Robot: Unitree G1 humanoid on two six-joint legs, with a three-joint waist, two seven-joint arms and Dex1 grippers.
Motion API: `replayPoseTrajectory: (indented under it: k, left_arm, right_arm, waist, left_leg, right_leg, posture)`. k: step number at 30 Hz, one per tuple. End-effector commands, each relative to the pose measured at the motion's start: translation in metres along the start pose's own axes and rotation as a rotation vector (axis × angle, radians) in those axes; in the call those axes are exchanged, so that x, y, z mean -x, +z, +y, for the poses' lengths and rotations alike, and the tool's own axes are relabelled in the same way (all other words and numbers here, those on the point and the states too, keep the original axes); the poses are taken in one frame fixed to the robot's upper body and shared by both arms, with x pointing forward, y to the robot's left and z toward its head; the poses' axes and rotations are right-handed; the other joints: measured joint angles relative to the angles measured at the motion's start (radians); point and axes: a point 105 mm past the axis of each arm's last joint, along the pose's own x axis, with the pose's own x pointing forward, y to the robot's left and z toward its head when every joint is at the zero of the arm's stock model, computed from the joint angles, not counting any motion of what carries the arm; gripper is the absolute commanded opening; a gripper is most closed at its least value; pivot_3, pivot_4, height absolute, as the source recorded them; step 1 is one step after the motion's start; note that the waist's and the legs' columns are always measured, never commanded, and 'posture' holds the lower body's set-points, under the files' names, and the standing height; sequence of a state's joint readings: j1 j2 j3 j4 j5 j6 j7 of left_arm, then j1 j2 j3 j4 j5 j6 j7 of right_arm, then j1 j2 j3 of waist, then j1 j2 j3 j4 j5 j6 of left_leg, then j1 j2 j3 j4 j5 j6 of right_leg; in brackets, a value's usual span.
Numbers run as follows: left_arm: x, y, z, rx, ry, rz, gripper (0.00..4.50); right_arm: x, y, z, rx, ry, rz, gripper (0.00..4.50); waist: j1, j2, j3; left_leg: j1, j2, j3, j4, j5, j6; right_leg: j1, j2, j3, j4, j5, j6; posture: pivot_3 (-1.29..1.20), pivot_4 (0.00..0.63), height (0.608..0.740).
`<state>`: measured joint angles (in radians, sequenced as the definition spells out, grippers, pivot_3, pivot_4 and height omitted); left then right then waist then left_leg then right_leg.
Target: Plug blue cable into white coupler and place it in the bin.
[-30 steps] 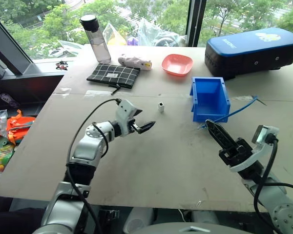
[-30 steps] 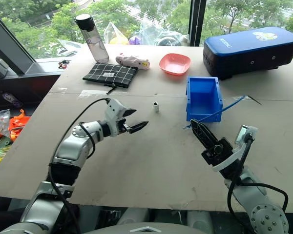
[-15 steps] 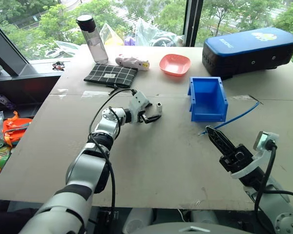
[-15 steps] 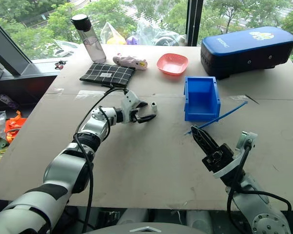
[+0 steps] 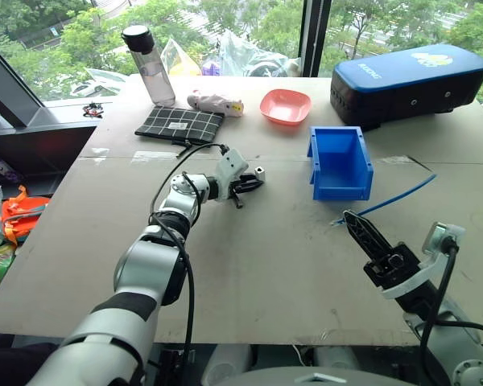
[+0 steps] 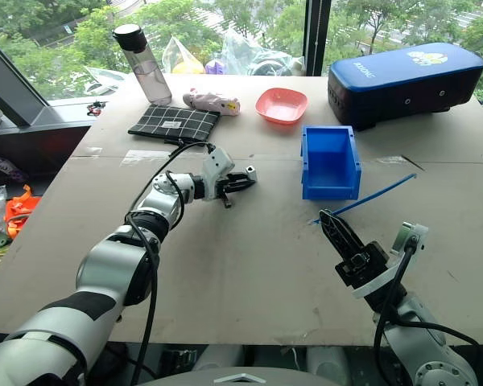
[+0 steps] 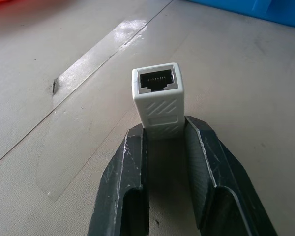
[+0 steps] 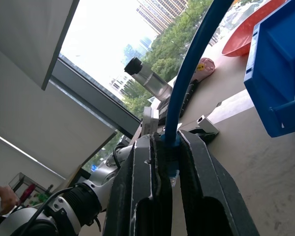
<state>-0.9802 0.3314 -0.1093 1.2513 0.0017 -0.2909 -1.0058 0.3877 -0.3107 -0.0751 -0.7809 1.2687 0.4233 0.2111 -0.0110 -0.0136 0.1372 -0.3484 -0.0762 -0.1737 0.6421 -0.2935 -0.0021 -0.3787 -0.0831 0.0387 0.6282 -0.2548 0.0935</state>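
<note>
The white coupler (image 7: 157, 101) stands on the table left of the bin, dark socket facing up. My left gripper (image 5: 253, 181) is shut on its lower half, and both fingers (image 7: 132, 162) press its sides. The blue cable (image 5: 394, 196) runs over the table right of the bin. Its near end is pinched in my right gripper (image 5: 354, 223), which is shut and raised near the table's front right. In the right wrist view the cable (image 8: 187, 83) rises out from between the fingertips. The bin (image 5: 342, 191) sits between the two grippers, and nothing is in it.
A pink bowl (image 5: 286, 105) and a large dark-blue case (image 5: 410, 74) stand behind the bin. At the back left are a bottle (image 5: 149, 55), a checked pouch (image 5: 183, 125) and a small pink soft thing (image 5: 213, 102). The table's front edge is near the right arm.
My left arm stretched forward to the coupler, and its open fingers closed on it. The right gripper stayed about where it was, still holding the cable.
</note>
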Motion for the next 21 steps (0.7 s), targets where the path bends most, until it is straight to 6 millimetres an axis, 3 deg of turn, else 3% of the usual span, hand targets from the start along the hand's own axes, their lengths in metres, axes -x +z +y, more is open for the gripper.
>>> replayPoseTrajectory:
  k: [1,5,9,15,21]
  left_arm:
    - [-0.001,0.015,-0.010,-0.080,-0.105,-0.051,0.42]
    - [-0.003,0.009,-0.070,-0.240,-0.453,-0.080,0.42]
    - [-0.005,0.009,-0.114,-0.301,-0.649,-0.091,0.42]
    - [-0.005,0.002,-0.128,-0.364,-0.736,-0.003,0.42]
    - [-0.005,-0.003,-0.129,-0.386,-0.741,0.045,0.42]
  right_arm:
    - [0.000,0.007,0.012,0.059,0.035,-0.015,0.00]
    - [-0.001,-0.001,0.002,0.267,0.015,0.101,0.00]
    - [-0.009,-0.010,-0.004,0.424,0.080,0.221,0.00]
    - [-0.027,-0.024,-0.018,0.571,0.192,0.381,0.00]
    - [-0.046,-0.039,-0.035,0.702,0.264,0.473,0.00]
  waist:
    - [-0.001,0.000,0.000]
    - [-0.003,0.000,0.000]
    - [-0.003,0.000,0.000]
    - [-0.002,0.000,0.000]
    - [-0.002,0.000,0.000]
  left_leg:
    - [0.000,0.000,0.000,0.000,0.000,0.000]
    - [0.000,0.000,0.001,0.000,0.001,-0.001]
    - [0.000,0.000,0.001,0.000,0.001,-0.002]
    - [0.000,0.000,0.001,0.003,0.000,0.001]
    - [0.000,0.000,0.000,0.003,0.001,-0.001]
  right_leg:
    - [0.000,0.000,0.000,0.000,0.000,0.000]
    - [0.000,0.000,0.001,0.000,0.000,0.000]
    - [0.001,0.000,0.001,0.000,0.000,0.000]
    - [0.002,0.001,0.001,0.001,0.000,0.000]
    - [0.002,0.001,0.001,0.001,0.000,0.000]
  posture:
    - [0.00,0.150,0.736]
    - [0.00,0.150,0.736]
    - [0.00,0.150,0.736]
    - [0.00,0.150,0.736]
    - [0.00,0.150,0.736]
